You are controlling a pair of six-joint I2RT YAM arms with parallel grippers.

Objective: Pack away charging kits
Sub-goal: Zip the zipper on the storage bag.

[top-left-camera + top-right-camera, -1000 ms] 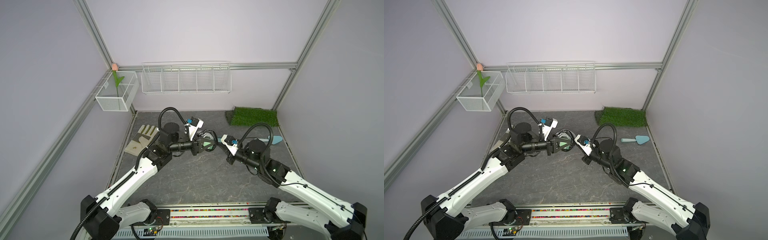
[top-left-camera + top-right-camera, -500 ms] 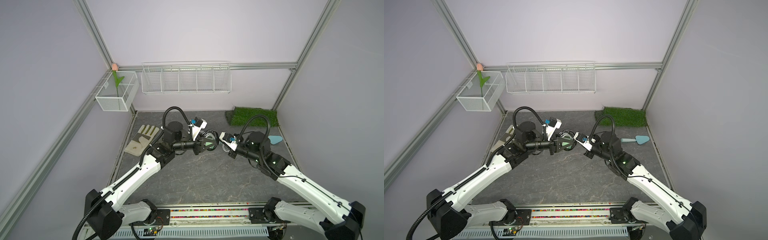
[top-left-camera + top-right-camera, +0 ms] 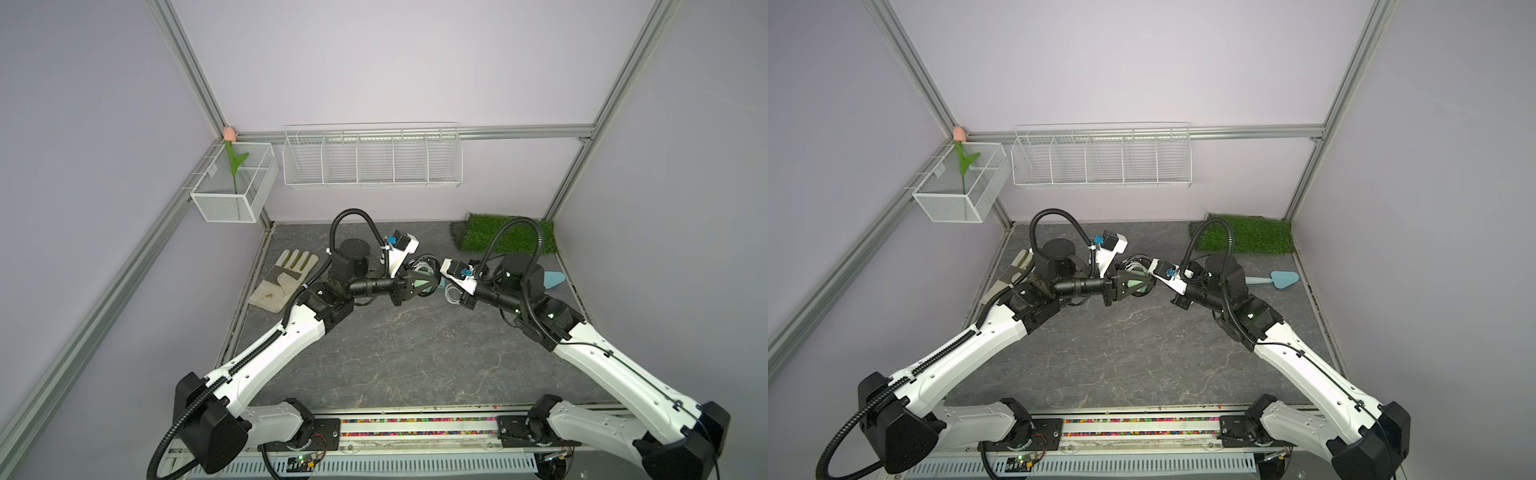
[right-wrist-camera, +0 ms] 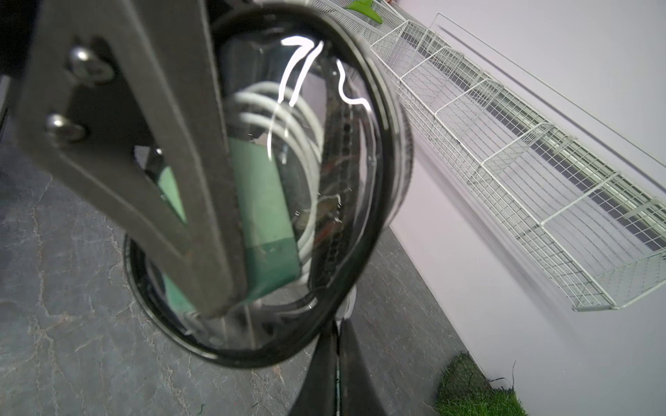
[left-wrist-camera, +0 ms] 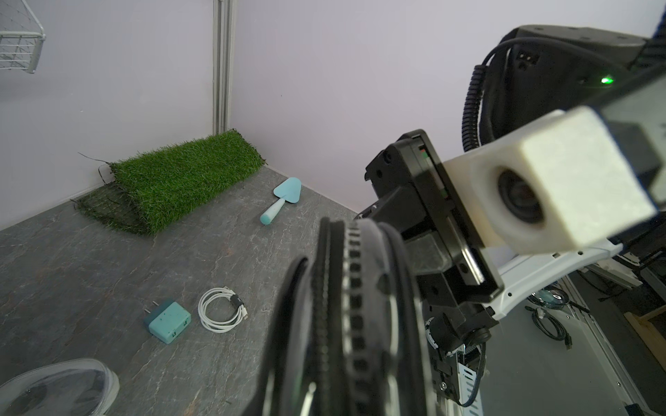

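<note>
My left gripper (image 3: 419,286) is shut on a black-rimmed oval case (image 4: 374,187), held up off the table on edge. Through its clear lid I see a green plug adapter (image 4: 268,216) and a coiled white cable (image 4: 288,119). My right gripper (image 4: 337,326) is shut, its tips right at the case's rim; whether it pinches anything there I cannot tell. In both top views its fingers are hidden under its wrist camera (image 3: 1166,272). A loose teal adapter (image 5: 167,320) and a white cable coil (image 5: 221,312) lie on the table beside a white-rimmed case (image 5: 54,385).
A beige glove (image 3: 286,278) lies at the left edge. A light-blue trowel (image 3: 1279,280) lies at the right, with a grass mat (image 3: 507,239) in the back right corner. A wire basket (image 3: 372,160) and a mesh bin with a tulip (image 3: 232,187) hang on the walls.
The right arm has shifted a little toward the back while its gripper stays at the case. The left arm holds the case almost still.
</note>
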